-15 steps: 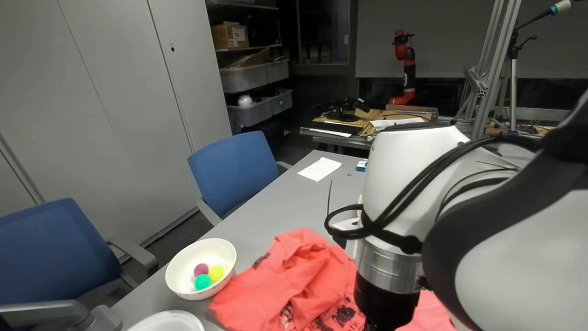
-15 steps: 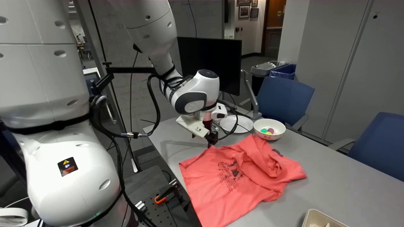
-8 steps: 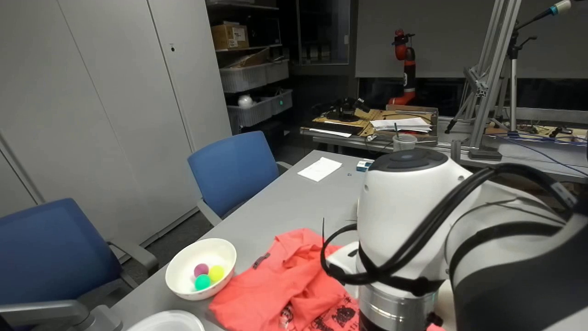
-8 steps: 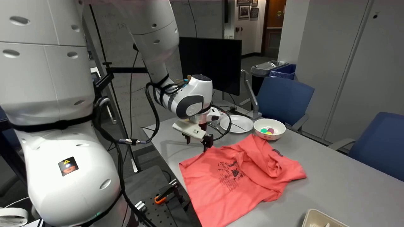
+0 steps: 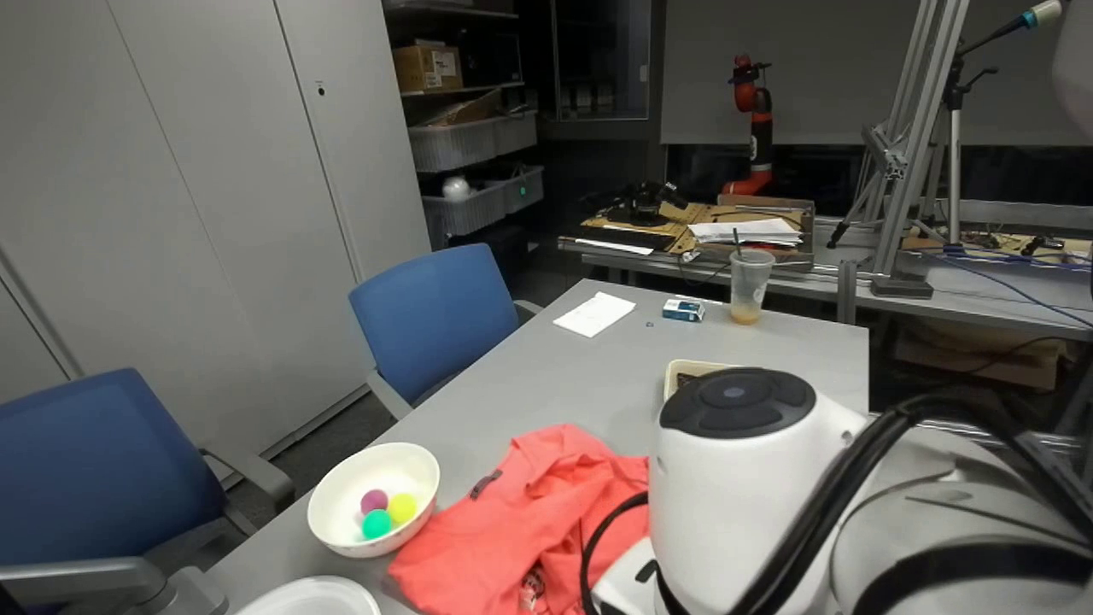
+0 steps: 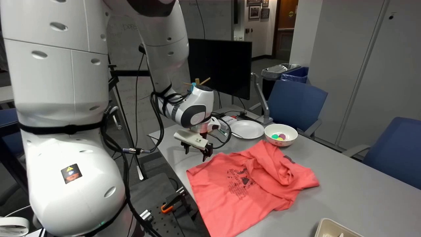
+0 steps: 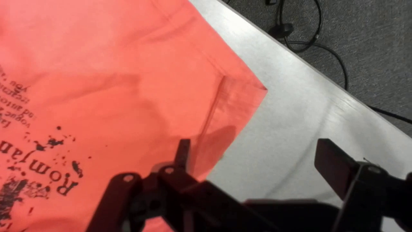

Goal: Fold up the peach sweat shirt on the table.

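Over light-grey desk [image 6: 355,184], hovers with empty, parted jaws, seemingly astride edge [image 7: 236,117] of coral sweatshirt [image 7: 128,100], just short of corner [image 7: 254,88].

White bowl [image 5: 346,485] — purple ball [image 5: 373,500], yellow ball [image 5: 403,507], green ball [image 5: 376,525] inside. White plate [image 6: 247,129] just beside. Clear cup [image 5: 751,278] upright near small box [image 5: 683,309] — white paper [image 5: 595,313] farther along. Blue chairs [image 5: 435,318], dark monitor [image 6: 220,69].

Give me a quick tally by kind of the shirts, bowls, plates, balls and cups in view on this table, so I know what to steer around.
Peach sweat shirt: 1
White bowl: 1
White plate: 1
Balls: 3 (purple, green, yellow)
Clear cup: 1
Total: 7
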